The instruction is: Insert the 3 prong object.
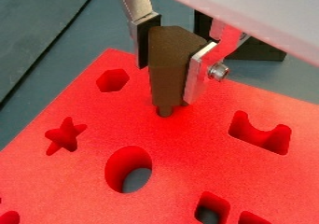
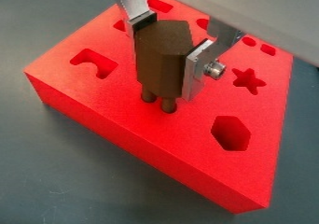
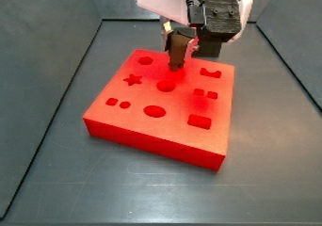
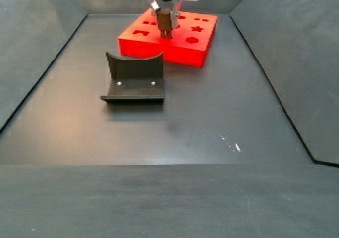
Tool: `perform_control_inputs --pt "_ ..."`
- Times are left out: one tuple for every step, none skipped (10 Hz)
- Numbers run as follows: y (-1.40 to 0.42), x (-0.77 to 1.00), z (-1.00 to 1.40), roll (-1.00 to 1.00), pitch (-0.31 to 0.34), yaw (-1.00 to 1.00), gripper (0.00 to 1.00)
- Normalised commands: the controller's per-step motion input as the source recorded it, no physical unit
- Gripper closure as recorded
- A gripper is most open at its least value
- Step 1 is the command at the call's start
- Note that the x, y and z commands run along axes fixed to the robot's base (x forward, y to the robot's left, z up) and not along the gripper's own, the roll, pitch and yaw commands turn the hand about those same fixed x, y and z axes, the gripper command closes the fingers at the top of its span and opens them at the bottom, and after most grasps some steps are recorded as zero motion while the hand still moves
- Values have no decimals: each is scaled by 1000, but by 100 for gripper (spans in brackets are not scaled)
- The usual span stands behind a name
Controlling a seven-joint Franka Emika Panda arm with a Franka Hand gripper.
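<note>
Your gripper (image 2: 173, 52) stood directly above the red block (image 2: 112, 106), with its silver fingers (image 2: 201, 65) closed tight on the sides of the brown 3 prong object (image 2: 162, 62). You held that piece upright near one edge of the block's top face, and its thin prongs touched or entered the surface there; how deep they went could not be told. Around it on the block sat a star hole (image 2: 248, 79) and a hexagon hole (image 2: 232, 132). The block rested on the dark bench (image 4: 212, 133), and the fixture (image 4: 133, 79) stood just beside it, apart from the gripper.
</note>
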Motion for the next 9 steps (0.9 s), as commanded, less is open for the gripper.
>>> perform_control_inputs --pt "6 -29 -1000 46 -41 0 100" --pt "0 0 0 -10 0 0 100" --pt "257 0 -334 -303 -207 0 100" --pt "140 -34 -403 -356 -189 0 100" --pt "169 -31 -437 -341 -179 0 100" --pt "134 -97 -491 -279 -200 0 100" --pt "49 -123 -597 -216 -177 0 100" --pt "46 -97 -37 -57 -76 0 100" --pt "0 0 0 0 0 0 100"
